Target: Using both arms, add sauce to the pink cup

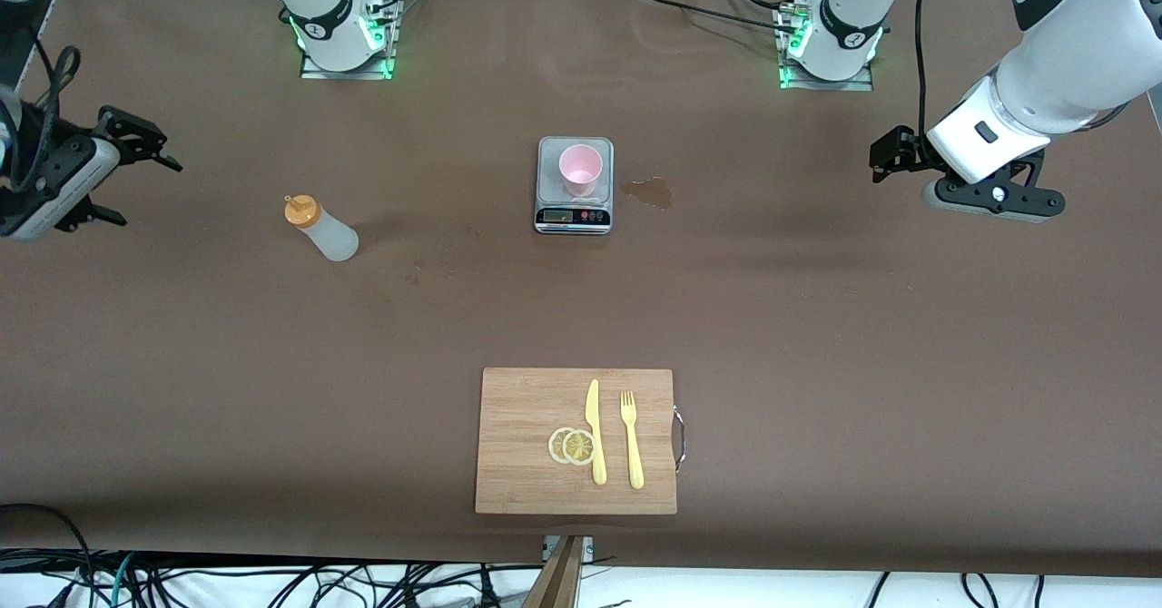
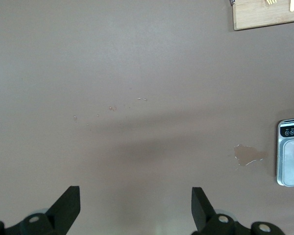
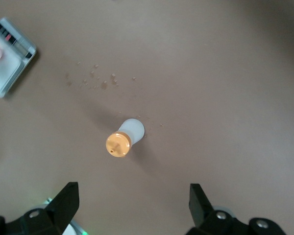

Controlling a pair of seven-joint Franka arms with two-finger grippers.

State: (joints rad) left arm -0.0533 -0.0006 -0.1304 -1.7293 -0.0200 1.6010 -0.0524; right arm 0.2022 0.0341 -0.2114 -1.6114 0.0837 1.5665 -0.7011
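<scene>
Sauce [image 1: 324,229] is stood upright on the brown table [image 1: 817,336], long axis vertical, orange nozzle upward, toward the right arm's end and well apart from the cup [image 1: 580,169]. The cup is seated mouth up on a scale [image 1: 575,216], with a wet stain [image 1: 649,191] beside it. Nearer the camera a board [image 1: 526,445] is laid with knife [image 1: 595,430], fork [image 1: 631,437] and lemon slices [image 1: 572,446]. The right gripper [image 3: 130,203] is held over the sauce, fingers apart; the left gripper [image 2: 135,205] is held over bare table, fingers likewise apart.
</scene>
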